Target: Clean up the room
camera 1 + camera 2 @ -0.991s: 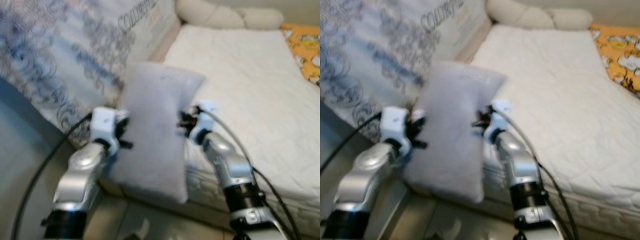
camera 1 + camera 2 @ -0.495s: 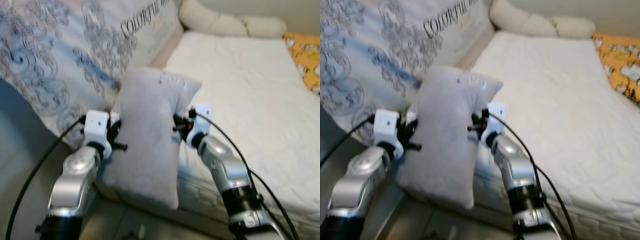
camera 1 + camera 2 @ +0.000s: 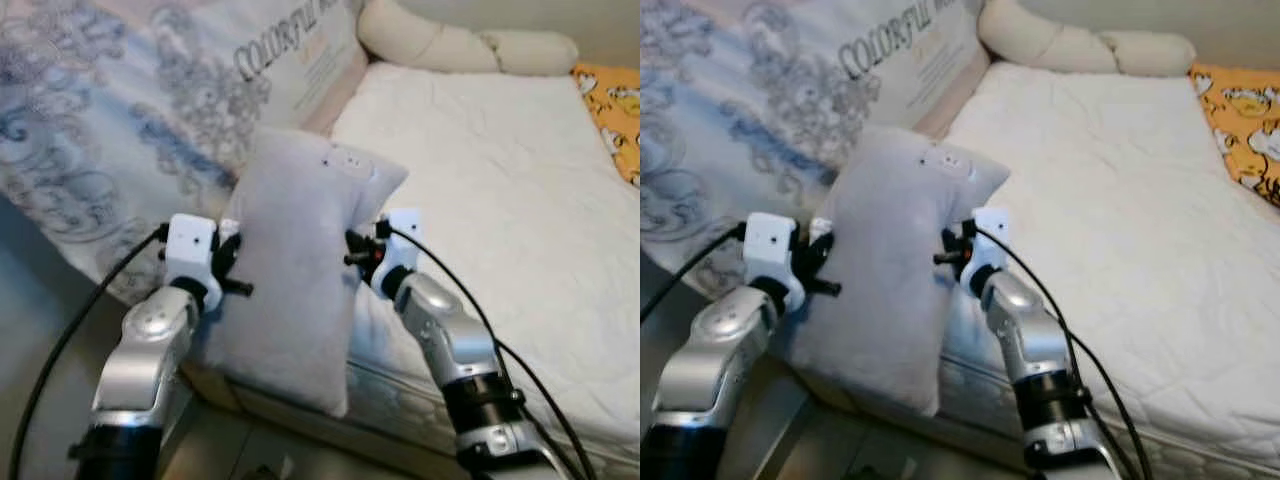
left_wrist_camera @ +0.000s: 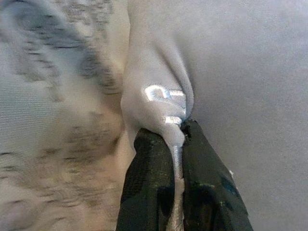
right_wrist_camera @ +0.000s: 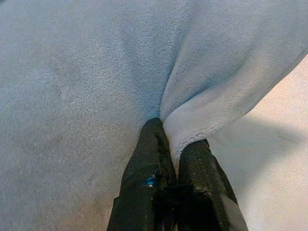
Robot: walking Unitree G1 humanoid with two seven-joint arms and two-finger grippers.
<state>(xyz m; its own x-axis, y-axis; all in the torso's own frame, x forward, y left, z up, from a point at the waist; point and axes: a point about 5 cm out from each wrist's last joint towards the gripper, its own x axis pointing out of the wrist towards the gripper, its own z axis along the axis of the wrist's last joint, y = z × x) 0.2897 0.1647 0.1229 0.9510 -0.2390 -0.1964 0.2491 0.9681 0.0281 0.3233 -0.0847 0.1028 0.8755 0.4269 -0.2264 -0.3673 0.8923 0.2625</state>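
While held up between both arms, grey pillow [image 3: 295,270] hangs upright over near edge of bed [image 3: 500,200], its lower end drooping past the mattress side twd the floor, its top corner above the mattress.

L claw [image 4: 177,144]: fingers pinched tight on a fold at pillow's left edge. R claw [image 5: 175,142]: likewise clamped on a bunched seam at pillow's right edge, approx. same height.

Handling (judged): soft, light, limp; fabric puckers at each pinch, so body sags below grip pts. Not fragile, fleecy cover unlikely to slip. Best hold = edge seams or corners, where cloth is doubled; mid-face pinch would only pull cover.

Surface: bed carries a white quilted mattress cover, flat and unobstructed beyond pillow; looks yielding, fine for a drop. Room: long cream bolster [image 3: 460,45] at far end of bed; orange patterned cloth [image 3: 610,90] at bed's far right side; pale blue-grey printed sheet w/ lettering [image 3: 130,130] draped to left of bed, just behind pillow.
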